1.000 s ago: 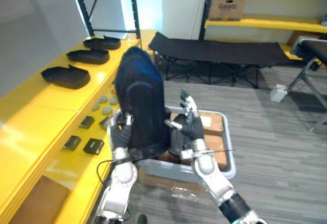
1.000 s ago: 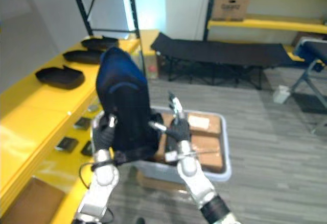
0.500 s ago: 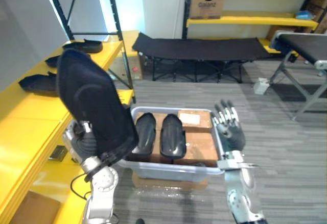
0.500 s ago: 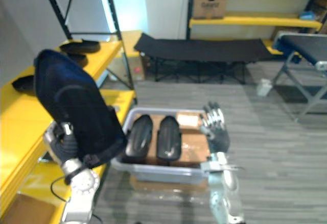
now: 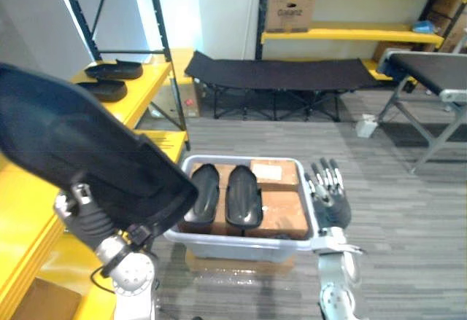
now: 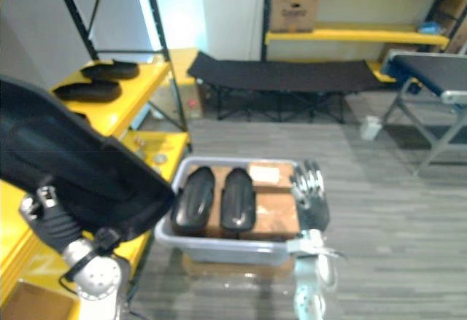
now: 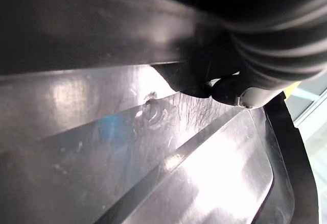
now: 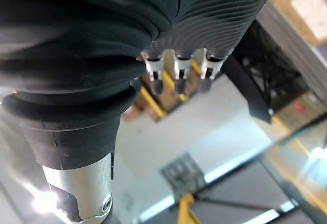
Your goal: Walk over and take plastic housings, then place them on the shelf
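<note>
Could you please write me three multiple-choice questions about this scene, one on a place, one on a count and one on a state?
1. Where is the large black housing that the left hand holds?
A. raised at the robot's left, by the yellow shelf
B. on the folding cot
C. on the floor

2. How many black housings lie in the grey bin?
A. none
B. two
C. four

3. How is the right hand?
A. closed round a housing
B. curled into a fist
C. open, fingers straight

Answers:
1 A: the left hand grips it up in the air, out of the bin.
2 B: two lie side by side on the boxes inside.
3 C: it stands empty by the bin's right end, fingers straight.
</note>
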